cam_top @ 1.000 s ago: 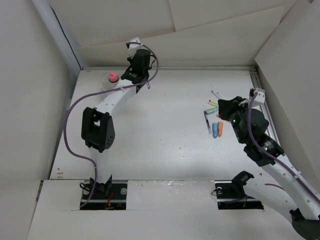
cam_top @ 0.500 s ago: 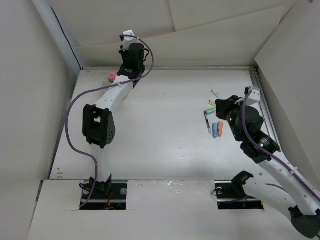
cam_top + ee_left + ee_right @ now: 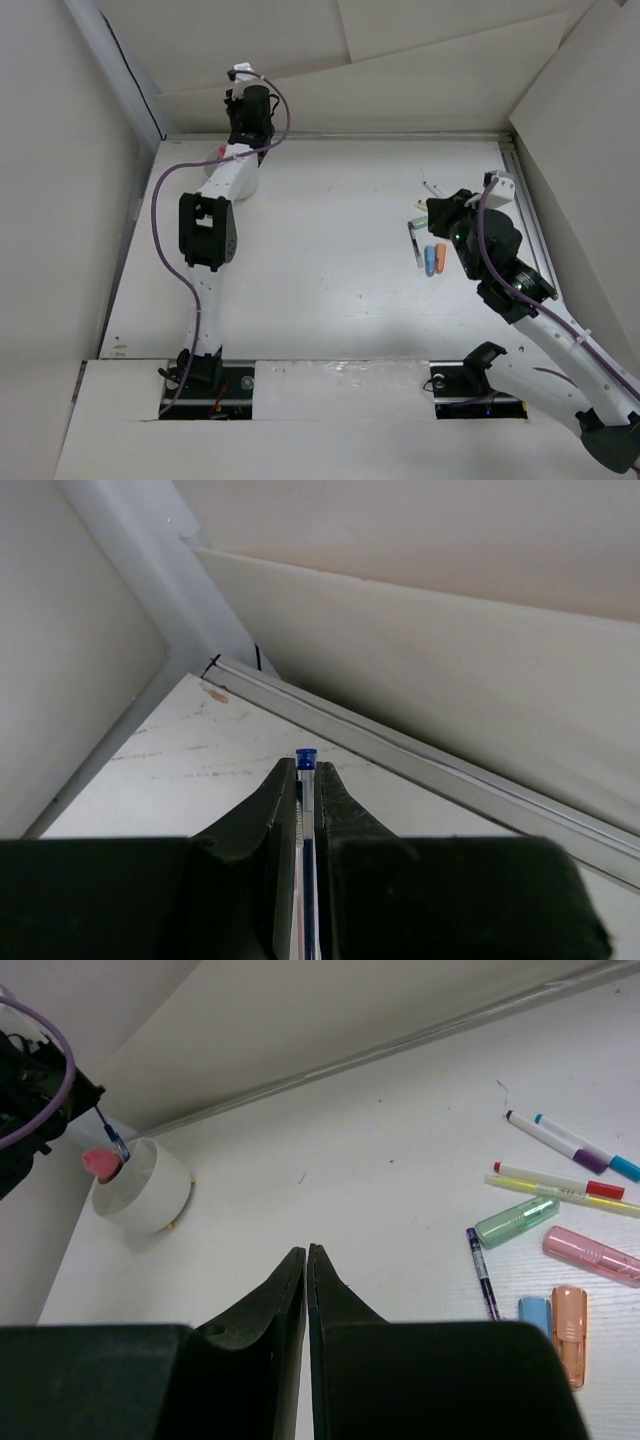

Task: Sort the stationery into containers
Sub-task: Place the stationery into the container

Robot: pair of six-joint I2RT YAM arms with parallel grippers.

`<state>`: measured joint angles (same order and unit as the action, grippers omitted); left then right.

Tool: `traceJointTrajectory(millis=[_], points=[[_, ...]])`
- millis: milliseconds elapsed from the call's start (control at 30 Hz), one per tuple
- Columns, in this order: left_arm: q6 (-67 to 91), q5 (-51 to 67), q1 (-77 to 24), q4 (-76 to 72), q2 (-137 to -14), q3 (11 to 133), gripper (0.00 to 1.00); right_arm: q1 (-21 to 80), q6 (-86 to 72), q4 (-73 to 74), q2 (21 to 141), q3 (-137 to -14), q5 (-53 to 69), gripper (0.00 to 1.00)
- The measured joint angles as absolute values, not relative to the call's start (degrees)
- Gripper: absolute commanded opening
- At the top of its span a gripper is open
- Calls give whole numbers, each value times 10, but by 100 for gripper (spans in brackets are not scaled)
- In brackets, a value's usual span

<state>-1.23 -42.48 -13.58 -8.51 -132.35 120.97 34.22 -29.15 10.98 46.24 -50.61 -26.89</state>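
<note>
My left gripper (image 3: 306, 770) is shut on a thin clear pen with a blue cap (image 3: 306, 810), its tip towards the back left corner. In the right wrist view that pen (image 3: 113, 1140) hangs just above the round white cup (image 3: 145, 1188), next to a pink cap (image 3: 100, 1163) at the cup's rim. In the top view the left arm covers most of the cup (image 3: 214, 167). My right gripper (image 3: 307, 1252) is shut and empty, above the table near the loose stationery: markers (image 3: 545, 1142), a green tube (image 3: 516, 1222), a purple pen (image 3: 481, 1272), and pink (image 3: 592, 1255), blue (image 3: 533, 1310) and orange (image 3: 569, 1322) pieces.
A metal rail (image 3: 420, 765) and cardboard walls close the back of the table. The left wall stands close to the cup. The stationery pile (image 3: 428, 240) lies at the right, near the right rail (image 3: 530, 215).
My left arm has swung left and back towards the corner with the pen, ending over the cup. My right gripper has shifted slightly left and back.
</note>
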Motion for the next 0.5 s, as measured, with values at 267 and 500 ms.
traceJointTrajectory(millis=[267,500], points=[[-91,-438,-143,-151,-1358,1232,0,342,-291,98,476,-506,-267,10],[-133,-451,-144,-214,-1367,1232,0,342,-291,93,477,-506,-266,10]])
